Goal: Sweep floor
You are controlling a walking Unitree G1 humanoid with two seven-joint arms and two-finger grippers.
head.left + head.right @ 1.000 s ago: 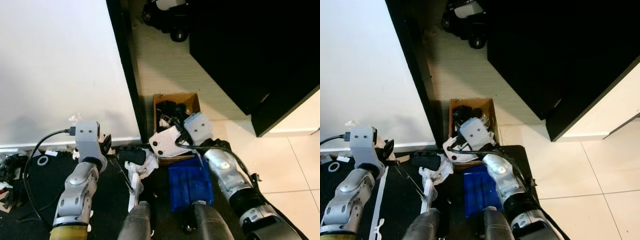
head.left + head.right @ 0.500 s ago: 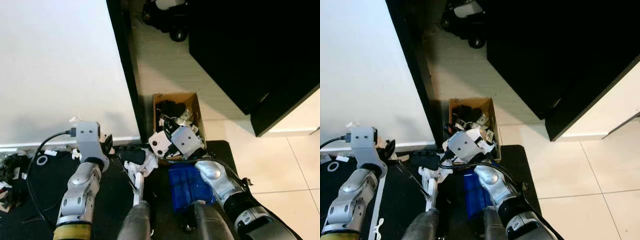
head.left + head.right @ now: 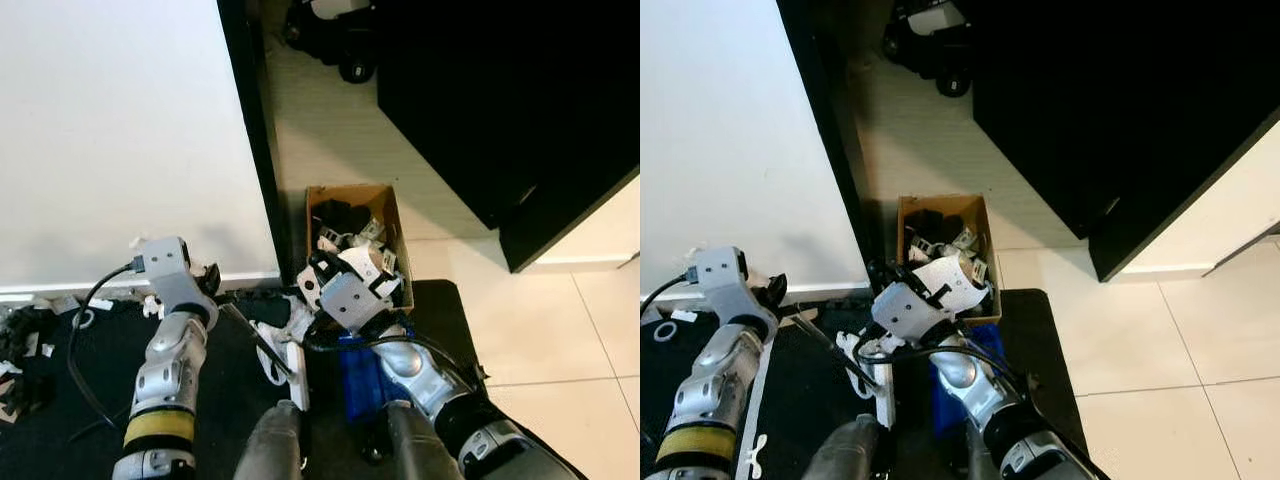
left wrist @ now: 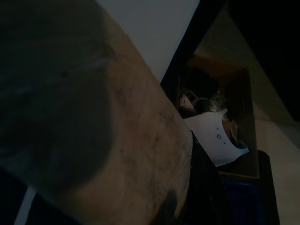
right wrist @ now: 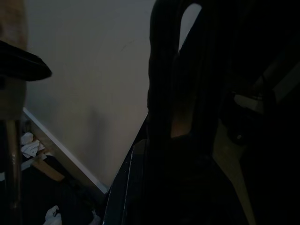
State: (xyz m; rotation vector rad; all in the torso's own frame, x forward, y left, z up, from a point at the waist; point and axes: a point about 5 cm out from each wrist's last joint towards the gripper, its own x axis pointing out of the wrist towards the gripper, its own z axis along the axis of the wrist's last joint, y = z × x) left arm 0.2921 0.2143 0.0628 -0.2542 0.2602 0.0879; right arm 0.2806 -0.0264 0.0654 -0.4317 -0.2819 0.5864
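- We see our left pincer [image 3: 212, 285] low by the white wall's [image 3: 110, 130] baseboard.
- Our right pincer [image 3: 880, 278] sits beside the cardboard box [image 3: 352, 195]; grip unclear.
- Our left pincer holds a white broom [image 3: 295, 365] over the black mat [image 3: 60, 370] between both arms.
- Open tile floor [image 3: 590, 330] lies to the right.

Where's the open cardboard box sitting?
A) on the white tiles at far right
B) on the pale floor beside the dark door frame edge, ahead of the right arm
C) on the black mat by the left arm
B: the cardboard box sits on the pale floor against the dark frame, just beyond the right arm's wrist.
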